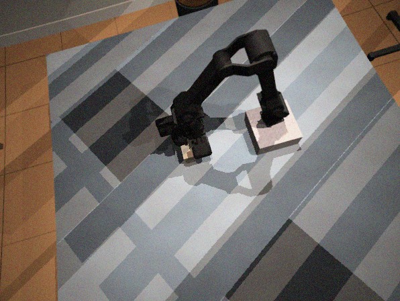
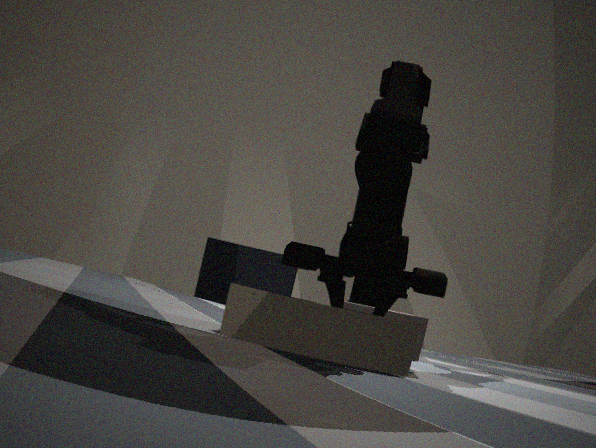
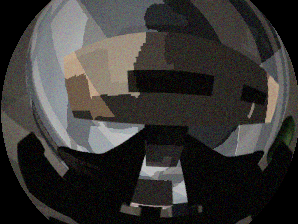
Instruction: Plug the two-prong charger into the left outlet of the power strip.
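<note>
One blocky, black charger (image 2: 362,290) (image 3: 166,134) sits clenched between the jaws, its prongs too dark to make out. It's just beside the beige power strip (image 1: 185,152) (image 2: 325,327) (image 3: 117,72), whose smaller dark slot shows towards three o'clock in the wrist view.

From up high, the top view looks steeply down on the whole arm (image 1: 215,70) (image 2: 382,195) and the patterned surface (image 1: 235,218) (image 2: 125,395); the exterior one sits low and near the surface, tilted, facing a wall (image 2: 150,125). Closest of all, the wrist view peers past the gripper (image 1: 188,148) (image 2: 360,305) (image 3: 165,165) at the pale block (image 1: 185,152) (image 2: 325,330) (image 3: 115,65) all three share
</note>
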### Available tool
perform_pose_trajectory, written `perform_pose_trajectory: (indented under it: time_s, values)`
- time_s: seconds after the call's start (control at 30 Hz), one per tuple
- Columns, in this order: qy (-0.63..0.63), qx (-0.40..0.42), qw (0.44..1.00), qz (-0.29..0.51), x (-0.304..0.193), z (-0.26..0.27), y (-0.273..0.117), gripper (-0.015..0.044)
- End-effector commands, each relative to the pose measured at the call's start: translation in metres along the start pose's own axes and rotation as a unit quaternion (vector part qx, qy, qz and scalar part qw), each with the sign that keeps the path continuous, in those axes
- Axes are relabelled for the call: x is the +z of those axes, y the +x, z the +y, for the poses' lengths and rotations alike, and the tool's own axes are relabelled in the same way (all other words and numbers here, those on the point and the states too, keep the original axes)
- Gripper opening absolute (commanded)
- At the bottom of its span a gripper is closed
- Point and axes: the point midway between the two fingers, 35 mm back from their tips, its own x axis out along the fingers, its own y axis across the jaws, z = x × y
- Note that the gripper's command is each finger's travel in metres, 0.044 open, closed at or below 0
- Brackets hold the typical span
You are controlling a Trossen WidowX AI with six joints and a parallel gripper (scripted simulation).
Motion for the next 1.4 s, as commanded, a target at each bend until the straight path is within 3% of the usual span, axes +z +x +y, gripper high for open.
perform_pose_trajectory:
  time_s: [0.0, 1.37]
  values:
    - [-0.001, 0.000, 1.000, -0.008, 0.007, 0.000, -0.001, 0.0000]
    - [-0.001, 0.000, 1.000, -0.009, 0.020, 0.000, 0.000, 0.0000]
